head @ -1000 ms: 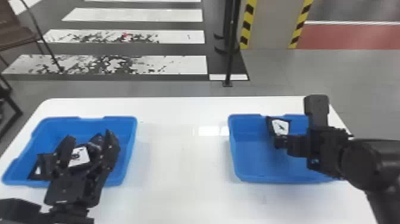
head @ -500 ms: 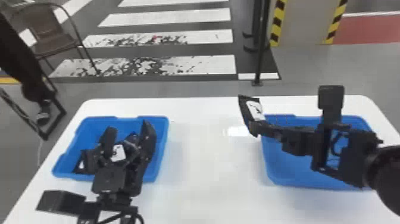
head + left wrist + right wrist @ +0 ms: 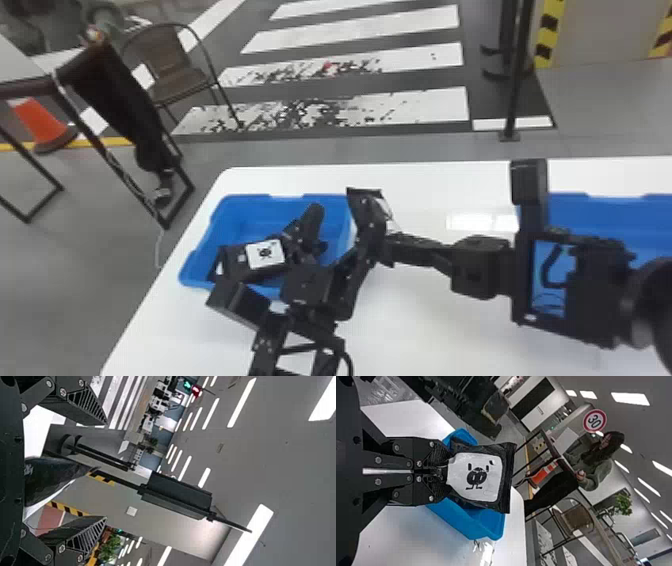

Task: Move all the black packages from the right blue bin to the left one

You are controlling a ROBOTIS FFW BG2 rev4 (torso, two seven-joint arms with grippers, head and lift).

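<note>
Right gripper (image 3: pixel 392 245) pinching the black package (image 3: pixel 474 475) — crimped end outward, long axis unclear — near left bin's (image 3: pixel 260 199) rim; left gripper (image 3: pixel 339 217) wide open beside it.

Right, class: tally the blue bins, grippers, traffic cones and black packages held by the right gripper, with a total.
Blue bins: 2 (left bin, right bin)
Grippers: 2 (left gripper, right gripper)
Orange traffic cone: 1
Held black package: 1
Total: 6

Gripping a white-labelled black package (image 3: pixel 475 477) near centre, with another (image 3: pixel 265 253) in the left blue bin (image 3: pixel 240 215), showing the right bin (image 3: pixel 600 215).
</note>
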